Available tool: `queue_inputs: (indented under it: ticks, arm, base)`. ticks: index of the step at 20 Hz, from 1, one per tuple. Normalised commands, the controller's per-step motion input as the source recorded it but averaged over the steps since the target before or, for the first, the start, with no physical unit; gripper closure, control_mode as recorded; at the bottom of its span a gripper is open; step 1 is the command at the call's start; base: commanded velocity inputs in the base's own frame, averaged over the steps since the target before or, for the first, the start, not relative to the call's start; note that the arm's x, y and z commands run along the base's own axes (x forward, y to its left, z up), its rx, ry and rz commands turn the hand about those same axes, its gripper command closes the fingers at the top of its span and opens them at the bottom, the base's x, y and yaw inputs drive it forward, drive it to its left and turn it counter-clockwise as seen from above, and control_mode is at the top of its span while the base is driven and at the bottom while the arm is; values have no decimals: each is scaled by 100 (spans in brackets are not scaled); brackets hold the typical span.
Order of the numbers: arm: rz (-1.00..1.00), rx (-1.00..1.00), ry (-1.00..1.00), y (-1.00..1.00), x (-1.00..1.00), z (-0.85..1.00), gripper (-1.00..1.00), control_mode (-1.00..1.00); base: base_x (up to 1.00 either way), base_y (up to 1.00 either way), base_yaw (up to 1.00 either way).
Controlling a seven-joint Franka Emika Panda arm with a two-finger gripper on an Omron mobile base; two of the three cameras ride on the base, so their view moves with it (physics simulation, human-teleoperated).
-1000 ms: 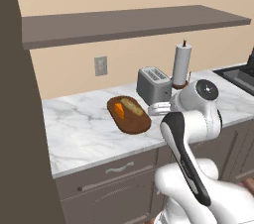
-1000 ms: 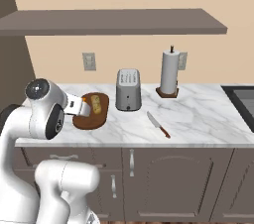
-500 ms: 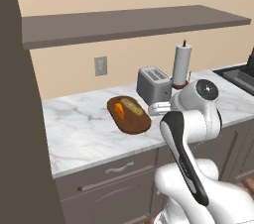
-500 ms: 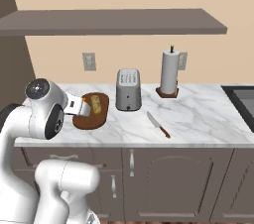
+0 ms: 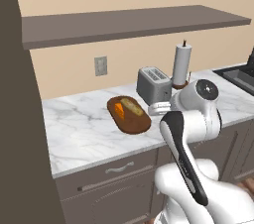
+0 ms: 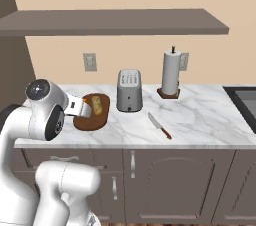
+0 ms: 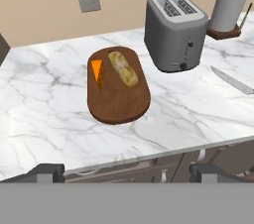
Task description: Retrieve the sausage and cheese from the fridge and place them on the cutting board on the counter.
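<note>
Claw (image 7: 127,171): fingers spread wide, holding nothing, above the near edge of the surface (image 7: 44,109). Beyond it, one cutting board (image 7: 119,100) carries one cheese (image 7: 97,72) wedge and one tan lumpy food item (image 7: 123,69). One toaster (image 7: 175,32) stands right; one knife (image 7: 232,80) lies farther right.

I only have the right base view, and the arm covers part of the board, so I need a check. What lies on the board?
Observer: In the hand view, the cheese lies on the board beside a tan lumpy food. Just those two are on it.
Operator: Is the claw holding anything?
Observer: No. The hand view shows the claw open, its tips wide apart with nothing between them, above the counter and short of the board.
</note>
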Motion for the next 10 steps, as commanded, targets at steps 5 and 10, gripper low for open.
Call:
queue_inputs:
  ticks: [5,10]
  arm:
    - [0,0,0,0,0,0,-100,100]
    - [0,0,0,0,0,0,-100,100]
  base:
    - [-22,0,0]
    - [-96,-48,-11]
